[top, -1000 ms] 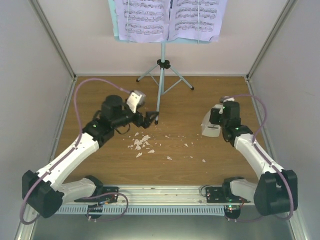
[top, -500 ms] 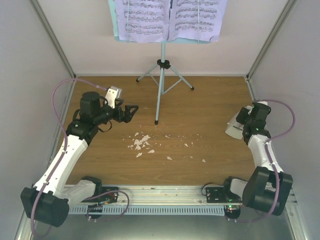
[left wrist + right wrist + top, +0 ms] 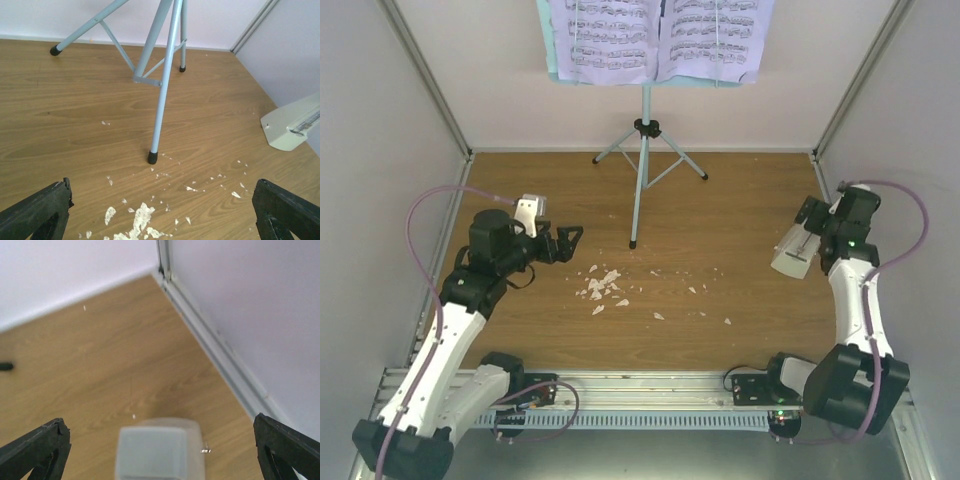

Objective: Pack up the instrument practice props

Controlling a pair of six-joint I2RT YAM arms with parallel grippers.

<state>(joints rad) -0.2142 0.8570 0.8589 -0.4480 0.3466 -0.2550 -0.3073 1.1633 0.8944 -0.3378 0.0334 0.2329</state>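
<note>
While the left pincer (image 3: 570, 237) hangs high over the wooden tabletop (image 3: 720, 210), its fingers (image 3: 40, 212) are released and spread wide, with nothing between them. Just ahead of it stands the pale blue music stand (image 3: 642, 170). The stand's nearest rubber foot (image 3: 152, 158) is planted roughly on the pincer's centre line. The sheet-music pages (image 3: 655, 40) sit on the stand's desk, high above and beyond this pincer. White crumbs (image 3: 602, 285) lie scattered below and just ahead of it. The right pincer (image 3: 812, 222) is released too, its fingers (image 3: 37, 450) far apart. The white metronome (image 3: 793, 255) shows blurred between and beneath them, neither finger pressing it. Well off to the left pincer's right, the metronome lies tilted on the wood.
</note>
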